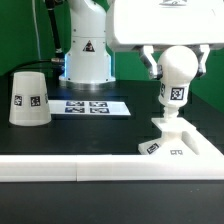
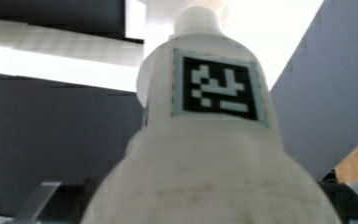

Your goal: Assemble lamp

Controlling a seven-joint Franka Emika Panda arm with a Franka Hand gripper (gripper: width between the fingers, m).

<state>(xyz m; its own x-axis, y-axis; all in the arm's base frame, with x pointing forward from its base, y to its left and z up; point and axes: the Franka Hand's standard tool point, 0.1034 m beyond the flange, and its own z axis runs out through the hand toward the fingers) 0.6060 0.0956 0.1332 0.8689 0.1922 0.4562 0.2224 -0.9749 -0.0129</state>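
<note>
A long flat white rail (image 1: 100, 168) crosses the bottom of the exterior view, nearest the lens. Just behind it, at lower right, lies the lamp's flat, angular white plastic base block (image 1: 185, 145), with a square marker on its front. Above it stands the white ball-shaped plastic bulb (image 1: 178, 72), neck down, its tip meeting the base's raised socket; whether it has entered is hard to tell from here. The gripper (image 1: 177, 66) reaches in from the upper right. Its jaws are parted only to the ball's width and clamped on it, one dark finger on each side. In the wrist view the bulb (image 2: 202, 140) fills the frame.

To do this step well, I judge the neck should sit plumb over the socket and turn about its own axis, with no sideways push that could shift the base.

Farther back, at left, the tapered white cup-like shade (image 1: 28, 98) stands mouth-down on the black table (image 1: 100, 135), apart from the marker board (image 1: 90, 105).
</note>
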